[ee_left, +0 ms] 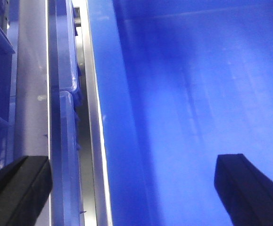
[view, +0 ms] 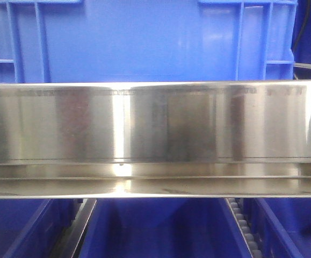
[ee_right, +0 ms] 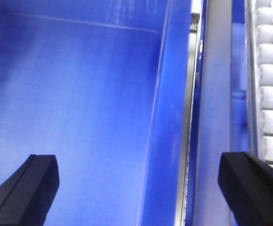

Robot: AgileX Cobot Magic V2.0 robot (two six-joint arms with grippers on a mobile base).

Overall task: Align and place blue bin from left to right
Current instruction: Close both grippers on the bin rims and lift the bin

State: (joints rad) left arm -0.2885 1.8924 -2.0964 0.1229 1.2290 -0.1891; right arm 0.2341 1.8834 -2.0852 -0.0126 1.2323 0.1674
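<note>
One ribbed bin (view: 139, 40) is seen in the front view, set on the upper level just behind one broad steel rail (view: 155, 123) that hides its base; two raised vertical ribs are shown near each of its corners. Below the rail, parts of three lower bins (view: 155, 231) are counted side by side, with one roller track (view: 240, 226) between the middle and right ones. Neither gripper is seen in this view. The left gripper (ee_left: 131, 162) is held wide apart and grasps nothing: its two black fingers (ee_left: 16, 186) are spread either side of a blue wall (ee_left: 117, 141) and one steel strip (ee_left: 96, 141), the right finger being over a bright blue interior (ee_left: 197, 94). The right gripper (ee_right: 138, 160) is likewise spread and empty, its two fingers (ee_right: 252, 186) placed either side of a blue wall (ee_right: 167, 141); at least six white rollers (ee_right: 270, 96) are counted beyond. Whether these walls belong to the ribbed bin cannot be told
</note>
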